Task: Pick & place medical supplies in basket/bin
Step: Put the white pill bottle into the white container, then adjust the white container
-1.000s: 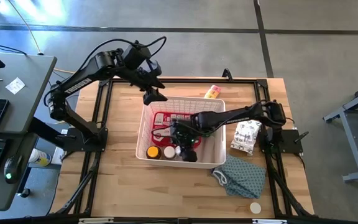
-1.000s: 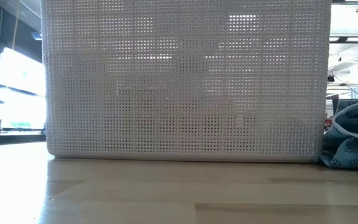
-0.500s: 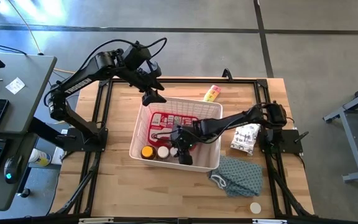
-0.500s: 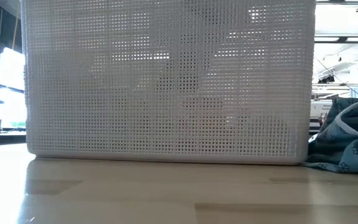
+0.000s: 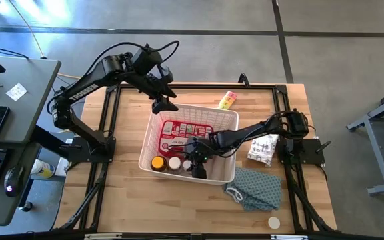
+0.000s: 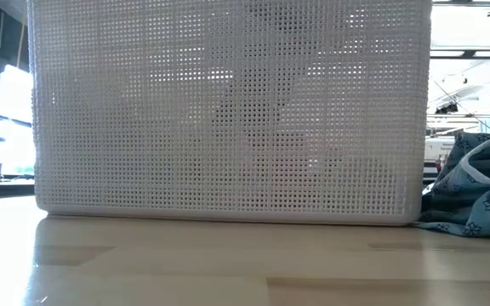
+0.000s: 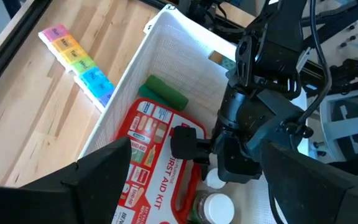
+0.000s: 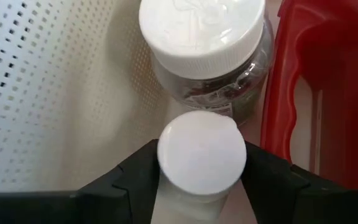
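Note:
The white mesh basket (image 5: 153, 127) stands mid-table and fills the low view (image 6: 228, 110). Inside lie the red first-aid case (image 5: 179, 133), a green roll (image 7: 165, 93), an amber bottle (image 5: 157, 162) and white-capped bottles (image 5: 174, 162). The rainbow pill organiser (image 5: 227, 100) lies on the table beyond the basket. My right gripper (image 5: 197, 167) is down inside the basket near its near wall, half open around a small white-capped bottle (image 8: 202, 152). My left gripper (image 5: 164, 103) hovers open over the basket's far-left corner. My right gripper has the small bottle's white cap (image 8: 166, 155) between its two fingers (image 8: 132, 177), one on each side. It comes from above, pointing down into the basket. The cap faces up; what the bottle's bottom rests on is hidden.
A larger white-capped jar (image 8: 204, 43) and the red case's handle (image 8: 291, 93) stand close beside the small bottle. Right of the basket lie a white patterned pack (image 5: 264, 147), a blue cloth (image 5: 257, 189) and a small white disc (image 5: 273, 223).
The basket has slid a little toward the table's left and near edges and turned slightly, with my right gripper inside it going the same way. For the last half second it has stood still.

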